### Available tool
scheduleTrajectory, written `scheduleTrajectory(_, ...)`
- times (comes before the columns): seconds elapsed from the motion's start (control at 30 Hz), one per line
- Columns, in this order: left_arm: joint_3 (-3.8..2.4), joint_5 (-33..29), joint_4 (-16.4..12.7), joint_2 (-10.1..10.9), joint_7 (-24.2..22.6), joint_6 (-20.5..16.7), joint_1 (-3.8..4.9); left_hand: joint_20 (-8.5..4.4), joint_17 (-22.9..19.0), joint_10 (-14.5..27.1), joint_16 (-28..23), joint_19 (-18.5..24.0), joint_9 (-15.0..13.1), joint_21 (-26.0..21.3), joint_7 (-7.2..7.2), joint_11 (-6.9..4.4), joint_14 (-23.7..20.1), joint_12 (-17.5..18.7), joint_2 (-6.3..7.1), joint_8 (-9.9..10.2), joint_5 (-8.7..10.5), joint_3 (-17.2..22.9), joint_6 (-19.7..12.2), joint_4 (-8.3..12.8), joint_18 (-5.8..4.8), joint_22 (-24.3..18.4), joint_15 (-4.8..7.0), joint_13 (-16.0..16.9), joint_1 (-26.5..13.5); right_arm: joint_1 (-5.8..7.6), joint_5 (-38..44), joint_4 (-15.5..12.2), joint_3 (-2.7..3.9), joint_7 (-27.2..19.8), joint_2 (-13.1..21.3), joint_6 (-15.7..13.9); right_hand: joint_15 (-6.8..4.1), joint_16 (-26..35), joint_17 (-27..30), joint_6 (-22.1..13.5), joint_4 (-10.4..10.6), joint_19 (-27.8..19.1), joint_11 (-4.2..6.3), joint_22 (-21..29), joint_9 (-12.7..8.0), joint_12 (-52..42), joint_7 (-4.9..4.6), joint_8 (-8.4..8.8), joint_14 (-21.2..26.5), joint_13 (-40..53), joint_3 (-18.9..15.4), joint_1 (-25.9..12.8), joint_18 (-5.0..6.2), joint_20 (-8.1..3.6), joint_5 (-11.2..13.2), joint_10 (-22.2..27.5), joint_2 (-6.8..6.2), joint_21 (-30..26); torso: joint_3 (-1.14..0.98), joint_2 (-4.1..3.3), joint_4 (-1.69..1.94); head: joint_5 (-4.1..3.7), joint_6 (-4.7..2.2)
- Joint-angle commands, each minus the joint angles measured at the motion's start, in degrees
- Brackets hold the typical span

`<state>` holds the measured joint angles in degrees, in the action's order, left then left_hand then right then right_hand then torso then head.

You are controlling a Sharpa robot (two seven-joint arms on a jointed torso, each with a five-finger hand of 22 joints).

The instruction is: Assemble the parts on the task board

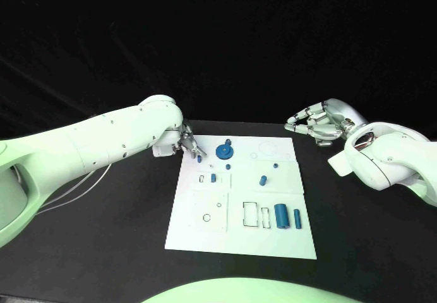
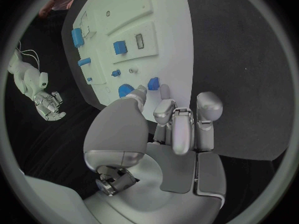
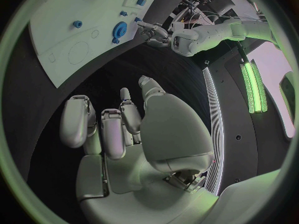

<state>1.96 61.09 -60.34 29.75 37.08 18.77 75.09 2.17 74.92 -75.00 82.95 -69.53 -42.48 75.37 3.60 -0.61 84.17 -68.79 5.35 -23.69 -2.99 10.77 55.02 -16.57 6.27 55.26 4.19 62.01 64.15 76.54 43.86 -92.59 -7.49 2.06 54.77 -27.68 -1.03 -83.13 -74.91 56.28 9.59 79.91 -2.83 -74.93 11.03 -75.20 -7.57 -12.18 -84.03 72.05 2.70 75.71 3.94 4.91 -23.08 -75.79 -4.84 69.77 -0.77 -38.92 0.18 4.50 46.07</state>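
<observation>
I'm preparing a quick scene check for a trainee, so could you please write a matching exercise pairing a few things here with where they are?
Things:
1. left hand
2. right hand
3. blue gear
4. two blue cylinders lying on their sides

Places:
A. near right part of the task board
B. off the board, over black table
C. far edge of board, middle
D. at board's far left corner

Pairs: 1-D, 2-B, 3-C, 4-A
</observation>
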Motion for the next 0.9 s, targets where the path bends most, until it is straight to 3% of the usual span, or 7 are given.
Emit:
scheduleTrajectory(0.03, 0.0, -0.5, -0.2, -0.2, -0.3, 1.1, -0.01, 0.23, 0.9, 0.3, -0.2, -0.1, 0.1, 0.0, -0.02, 0.12, 2.0, -0.3, 0.06, 0.4, -0.08, 0.4, 0.5, 0.0, 0.62, 0.1, -0.38, 0.1, 0.6, -0.02, 0.5, 0.0, 0.03, -0.2, -0.1, 0.0, -0.3, 0.2, -5.2, -0.4, -0.1, -0.1, 0.04, -4.5, 0.1, 0.2, 0.07, -0.3, -3.5, 0.0, 0.3, 0.2, 0.65, -0.03, -0.4, 0.4, 0.07, -0.2, 0.0, 0.01, 0.02, 0.0, 0.0)
scheduleTrajectory(0.37, 0.01, -0.8, -0.4, -0.1, -0.3, 1.1, -0.02, 0.24, 1.0, 0.2, -0.1, -0.2, 0.3, 0.0, -0.08, 0.08, 2.1, -0.4, -0.21, 0.3, -0.08, 0.6, 0.7, 0.0, 0.61, 0.2, -0.35, 0.1, 1.0, -0.02, 0.5, 0.1, 0.03, -0.2, -0.1, 0.1, -0.3, 0.2, -5.2, -0.4, -0.1, -0.1, 0.04, -4.5, 0.1, 0.2, 0.07, -0.3, -3.5, 0.0, 0.3, 0.2, 0.65, -0.03, -0.4, 0.4, 0.07, -0.2, 0.01, 0.0, 0.0, -0.14, 0.13)
scheduleTrajectory(0.9, 0.01, -1.8, -0.3, -0.2, -0.3, 0.9, -0.02, 0.11, 1.0, 0.4, -0.1, -0.3, 1.8, 0.2, -0.45, -0.3, 2.1, -0.5, -2.97, 0.6, -0.12, 6.0, 0.7, 1.5, 0.58, 0.5, 0.01, -0.2, 8.2, -0.02, 0.5, 0.1, 0.03, -0.2, -0.2, 0.2, -0.3, 0.2, -5.2, -0.4, -0.1, -0.1, 0.04, -4.5, 0.1, 0.2, 0.07, -0.3, -3.5, 0.0, 0.3, 0.2, 0.65, -0.03, -0.4, 0.4, 0.07, -0.2, -0.03, 0.02, -0.01, -0.17, 0.11)
